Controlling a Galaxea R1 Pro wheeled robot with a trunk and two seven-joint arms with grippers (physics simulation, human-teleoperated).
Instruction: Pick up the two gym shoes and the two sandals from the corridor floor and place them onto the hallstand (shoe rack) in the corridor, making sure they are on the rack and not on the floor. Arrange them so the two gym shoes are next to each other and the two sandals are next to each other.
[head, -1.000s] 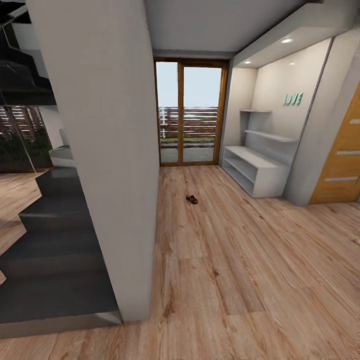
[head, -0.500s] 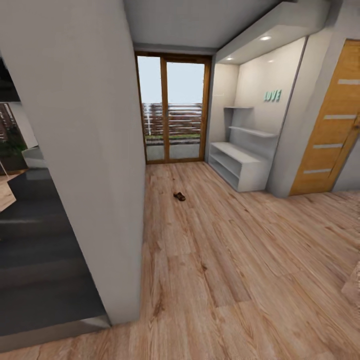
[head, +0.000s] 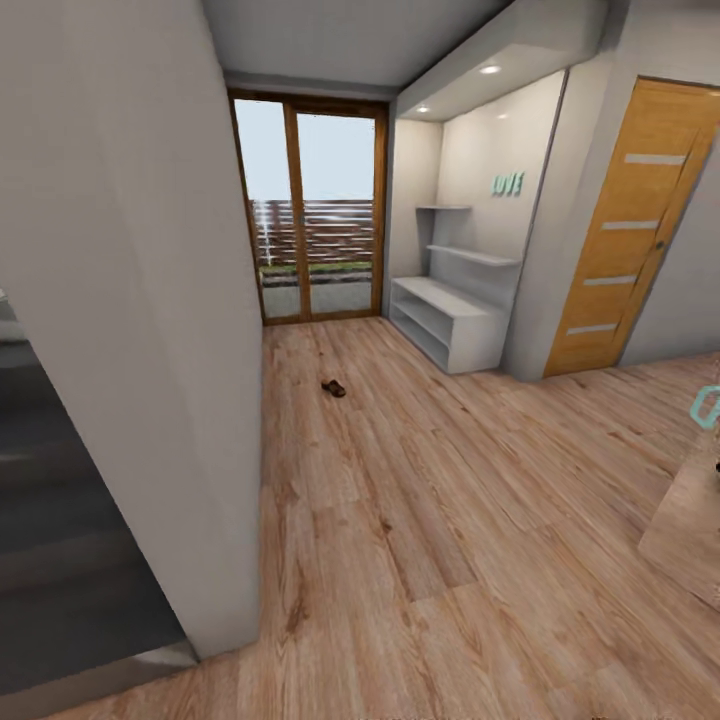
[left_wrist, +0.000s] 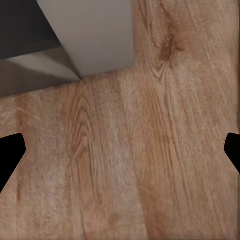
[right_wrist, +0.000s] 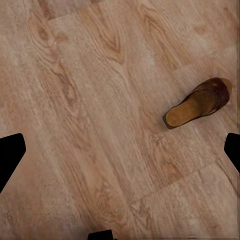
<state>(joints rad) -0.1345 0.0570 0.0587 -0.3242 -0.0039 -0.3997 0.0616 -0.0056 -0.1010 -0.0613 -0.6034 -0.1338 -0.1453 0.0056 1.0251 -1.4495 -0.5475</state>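
One sandal (right_wrist: 200, 104) — on floor (right_wrist: 90, 125), beyond right jaws.

Ahead of me a wood-framed glass balcony door (head: 308, 205) closes the far end. On my left stands a thick pale grey wall pillar (head: 140, 300), dark grey stair steps (head: 60, 520) behind it. At right, an orange-brown wooden door (head: 625, 225) and teal wall letters (head: 506, 184).

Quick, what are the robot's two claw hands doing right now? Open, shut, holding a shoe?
Left gripper: open, holding nothing, above the wood floor.
Right gripper: open, holding nothing; a brown sandal lies on the floor below it.
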